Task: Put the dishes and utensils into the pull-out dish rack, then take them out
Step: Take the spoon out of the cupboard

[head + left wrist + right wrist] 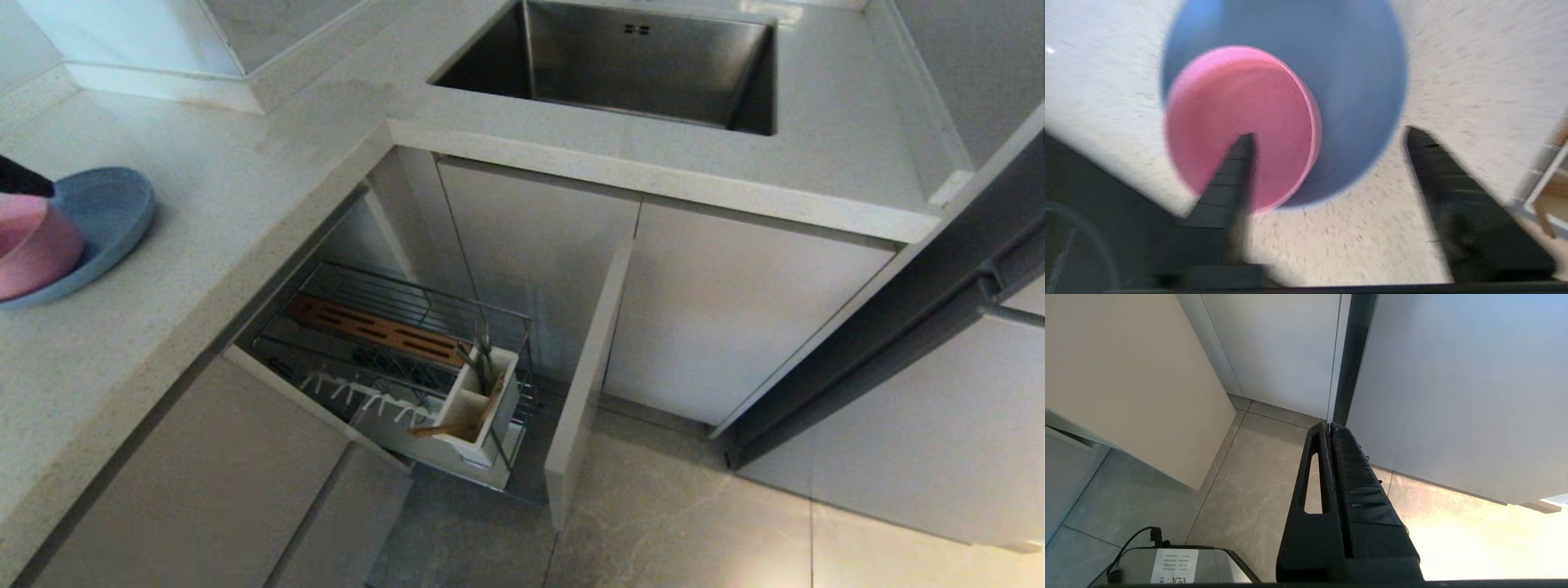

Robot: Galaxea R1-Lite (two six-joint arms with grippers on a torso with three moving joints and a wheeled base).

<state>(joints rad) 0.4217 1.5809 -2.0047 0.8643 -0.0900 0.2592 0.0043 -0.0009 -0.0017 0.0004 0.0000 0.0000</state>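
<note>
The pink bowl (33, 245) rests on the blue plate (110, 216) on the counter at the far left. Only a black tip of my left gripper (20, 178) shows there, just above the bowl. In the left wrist view the left gripper (1331, 134) is open. One of its fingers (1237, 171) is over the bowl (1237, 114) and the other over bare counter beside the plate (1351, 81). The pull-out dish rack (326, 282) stands open below the counter. Its white utensil box (506, 408) holds the fork and spoon (482, 359) and the chopsticks (457, 425). My right gripper (1329, 426) is shut and empty, well above the floor.
A steel sink (637, 65) is set into the countertop at the back. An open cabinet door (584, 367) stands edge-on just right of the rack. Grey floor tiles (694, 523) lie below. A grey device with a cable (1167, 563) sits on the floor near the right arm.
</note>
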